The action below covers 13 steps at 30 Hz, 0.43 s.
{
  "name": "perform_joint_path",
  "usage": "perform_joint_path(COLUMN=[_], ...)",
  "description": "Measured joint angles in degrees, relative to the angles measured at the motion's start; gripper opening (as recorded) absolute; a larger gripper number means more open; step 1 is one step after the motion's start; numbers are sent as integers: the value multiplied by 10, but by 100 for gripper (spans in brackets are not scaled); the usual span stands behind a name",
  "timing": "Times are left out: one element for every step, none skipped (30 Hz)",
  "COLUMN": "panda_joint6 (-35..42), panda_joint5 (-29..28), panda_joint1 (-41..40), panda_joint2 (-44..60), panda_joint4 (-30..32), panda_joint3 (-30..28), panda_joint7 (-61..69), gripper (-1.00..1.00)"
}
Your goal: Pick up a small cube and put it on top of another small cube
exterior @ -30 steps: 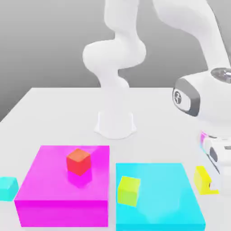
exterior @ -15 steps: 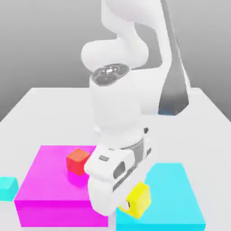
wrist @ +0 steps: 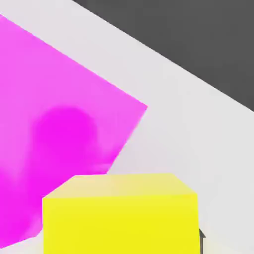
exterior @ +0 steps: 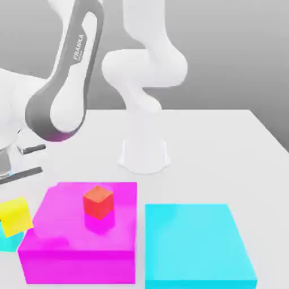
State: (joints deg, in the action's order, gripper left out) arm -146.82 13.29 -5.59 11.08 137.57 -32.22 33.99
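Observation:
The small yellow cube [exterior: 14,216] hangs at the exterior view's far left, beside the magenta block's left edge. My gripper [exterior: 12,210] reaches down on it from the hand at the picture's left border and is shut on it. In the hand view the yellow cube [wrist: 119,216] sits close up between the fingers, with the magenta block [wrist: 54,124] behind it. Directly under the yellow cube a sliver of the small cyan cube [exterior: 8,242] shows on the table. Whether the two cubes touch I cannot tell.
A large magenta block [exterior: 79,240] carries a small red cube [exterior: 99,202]. A large flat cyan block [exterior: 197,242] lies to its right in the exterior view. The arm's white base [exterior: 144,155] stands behind them. The table's left edge runs close to the cyan cube.
The arm has swung from the exterior view's right, across the front of the blocks, to the far left, carrying the yellow cube over the small cyan cube.

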Motion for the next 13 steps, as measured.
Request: perform_joint_path(panda_joint6=[1,2,1,-6,-15,-26,-37,-49,-61,-70,-70,-70,-70], panda_joint5=[-9,-18,-21,-16,-5,9,24,41,58,71,71,71,71], panda_joint1=[-8,-14,-13,-16,-20,-26,-34,-42,-52,-60,-60,-60,-60], panda_joint2=[-3,-6,-5,2,14,27,42,57,73,86,86,86,86], panda_joint4=[1,3,6,7,7,6,5,3,2,1,1,1,1], panda_joint3=[-11,-19,-17,-11,-4,5,16,27,40,50,50,50,50], panda_joint7=[6,14,26,37,49,60,72,84,97,107,107,107,107], gripper=[-100,-100,-100,-100,-100,-100,-100,-100,-100,100,100,100,100])
